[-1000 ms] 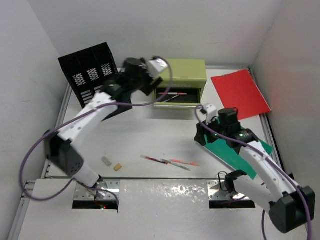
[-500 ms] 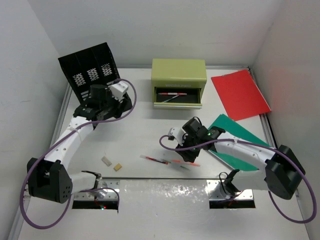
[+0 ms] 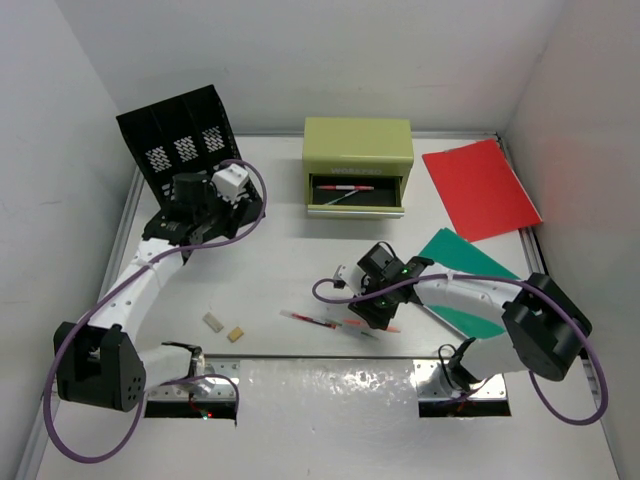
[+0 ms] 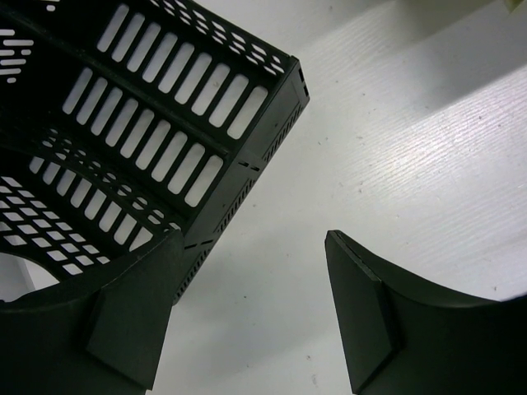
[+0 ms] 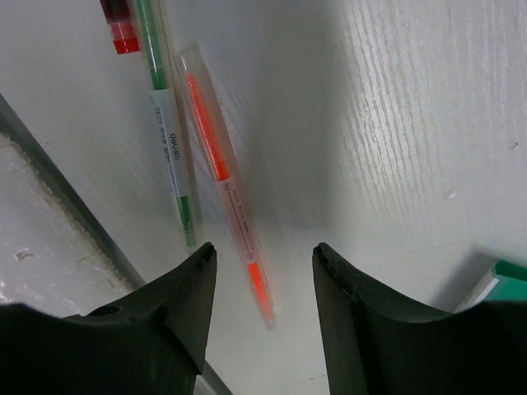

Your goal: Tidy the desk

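From above: a white worktop (image 3: pixel 270 265) enclosed by white walls, carrying everything. Near the middle of its near edge, the right gripper (image 3: pixel 368 312) low over an orange pen (image 3: pixel 374 326), jaws apart, nothing held. Just beside that pen, toward the left edge, a green pen (image 3: pixel 312 320). At the far left corner, the left gripper (image 3: pixel 172 226) by the black file rack (image 3: pixel 175 135), released and empty. At the far edge, an olive drawer chest (image 3: pixel 358 150) with its drawer open, probably where the pens belong.

From the left wrist: fingers (image 4: pixel 132 329) wide, bare worktop between them, the rack's corner just beside one. Best left parked, clear of the rack.

From the right wrist: the orange pen (image 5: pixel 226 206) running lengthwise into the gap, its end between the fingers; the green pen just beside it, outside the jaws. Centre on the orange barrel, come straight down until the tips nearly meet the worktop, then close across that barrel alone. Avoid catching the green pen or the green folder (image 5: pixel 510 276) corner. Expect rolling: squeeze gently, lift level.
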